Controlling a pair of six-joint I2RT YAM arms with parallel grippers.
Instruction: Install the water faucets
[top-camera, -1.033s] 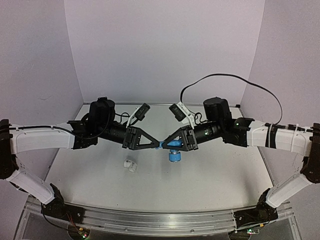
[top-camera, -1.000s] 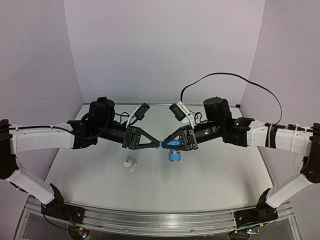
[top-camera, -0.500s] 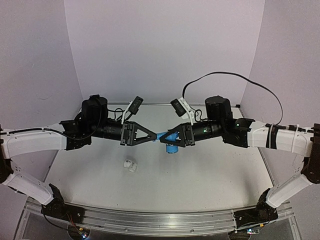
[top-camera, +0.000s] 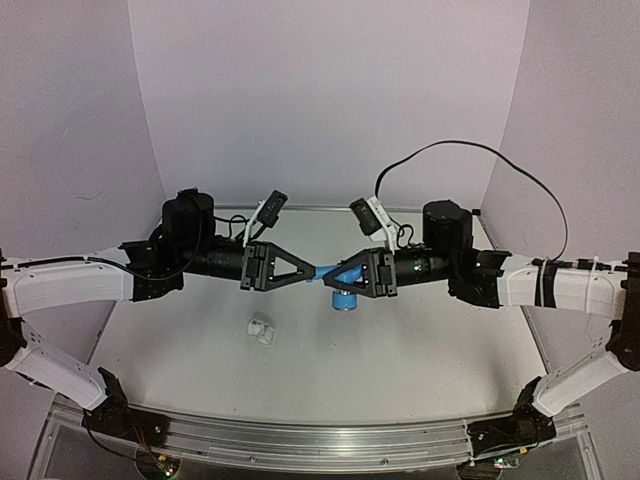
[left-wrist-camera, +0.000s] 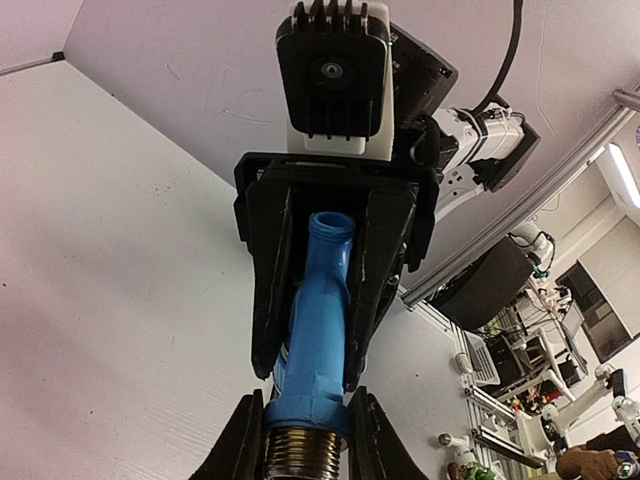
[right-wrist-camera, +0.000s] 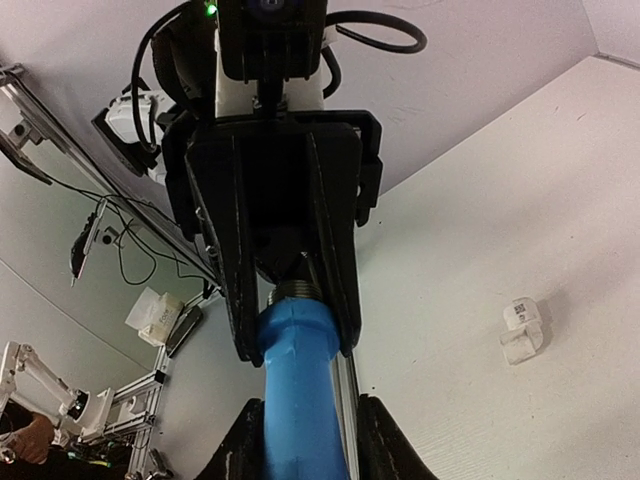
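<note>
From above, left gripper (top-camera: 312, 270) and right gripper (top-camera: 331, 272) meet over the table (top-camera: 430, 350), both clamped on the blue tap (top-camera: 343, 296). The white fitting (top-camera: 261, 330) lies on the table. Left wrist: fingers (left-wrist-camera: 243, 445) pinch its threaded end. Right wrist: fingers (right-wrist-camera: 250, 445) hug its blue body.

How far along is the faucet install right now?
Done: the blue tap is off the table, held up between the arms. In hand: the left gripper pinches its threaded metal end and the right gripper clamps the blue body, both shut on it. Left: the white fitting lies alone on the table, untouched, so joining it to the tap has not begun.
</note>
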